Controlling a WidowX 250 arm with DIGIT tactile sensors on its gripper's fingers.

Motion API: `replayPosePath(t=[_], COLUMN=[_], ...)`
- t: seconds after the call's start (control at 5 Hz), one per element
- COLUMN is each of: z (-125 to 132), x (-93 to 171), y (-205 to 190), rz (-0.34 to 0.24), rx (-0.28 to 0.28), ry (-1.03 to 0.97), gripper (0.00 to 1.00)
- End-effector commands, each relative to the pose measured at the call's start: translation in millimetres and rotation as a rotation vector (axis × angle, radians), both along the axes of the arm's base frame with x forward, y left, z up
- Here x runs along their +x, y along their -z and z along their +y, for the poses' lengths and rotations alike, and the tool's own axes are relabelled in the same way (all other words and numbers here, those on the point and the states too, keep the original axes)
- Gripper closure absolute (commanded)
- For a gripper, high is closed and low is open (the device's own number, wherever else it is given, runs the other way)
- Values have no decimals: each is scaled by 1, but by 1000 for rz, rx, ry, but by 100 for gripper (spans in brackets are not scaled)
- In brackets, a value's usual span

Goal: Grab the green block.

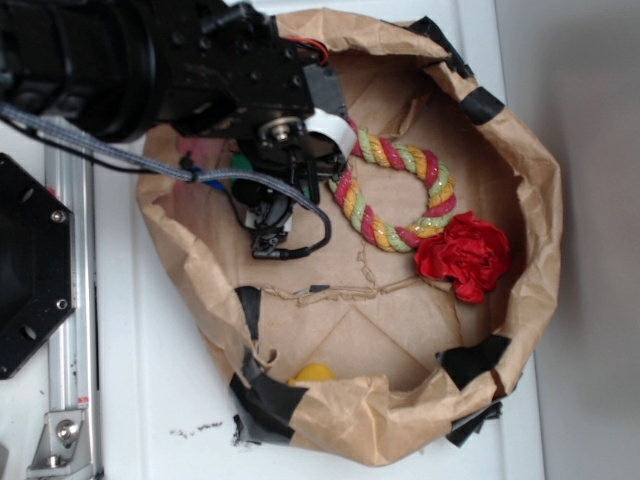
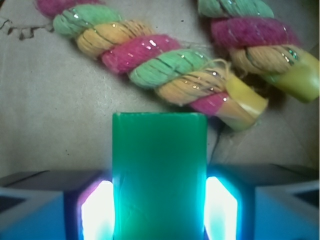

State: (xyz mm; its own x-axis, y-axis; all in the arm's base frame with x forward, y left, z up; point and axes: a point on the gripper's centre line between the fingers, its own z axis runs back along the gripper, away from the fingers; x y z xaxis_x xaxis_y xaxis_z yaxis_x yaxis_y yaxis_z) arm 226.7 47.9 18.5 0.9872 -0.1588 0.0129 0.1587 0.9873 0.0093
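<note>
— Two views; take the exterior one first.
— Black robot gripper (image 1: 272, 215) sits low inside the crumpled brown paper bag (image 1: 530, 200), left of the twisted red, yellow and green rope (image 1: 400, 195). Only a sliver of the flat solid-green rectangular block (image 1: 240, 160) shows, so the grasp is unreadable there.
— And the wrist view?
— The green block (image 2: 159, 175) stands between the glowing pads (image 2: 95, 212), apparently clamped. Contact sits low, so it might pivot or slip when lifted, and the rope's taped end (image 2: 240, 102) lies close enough to snag.
</note>
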Motion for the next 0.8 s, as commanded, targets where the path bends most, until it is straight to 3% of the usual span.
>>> replayPosePath(t=[0.0, 0.4, 0.6], z=[-7, -45, -56], x=[9, 60, 66], y=[-58, -125, -122], rz=[-117, -118, -95], rx=[-37, -54, -69], ry=[13, -36, -41], gripper=[100, 100, 100])
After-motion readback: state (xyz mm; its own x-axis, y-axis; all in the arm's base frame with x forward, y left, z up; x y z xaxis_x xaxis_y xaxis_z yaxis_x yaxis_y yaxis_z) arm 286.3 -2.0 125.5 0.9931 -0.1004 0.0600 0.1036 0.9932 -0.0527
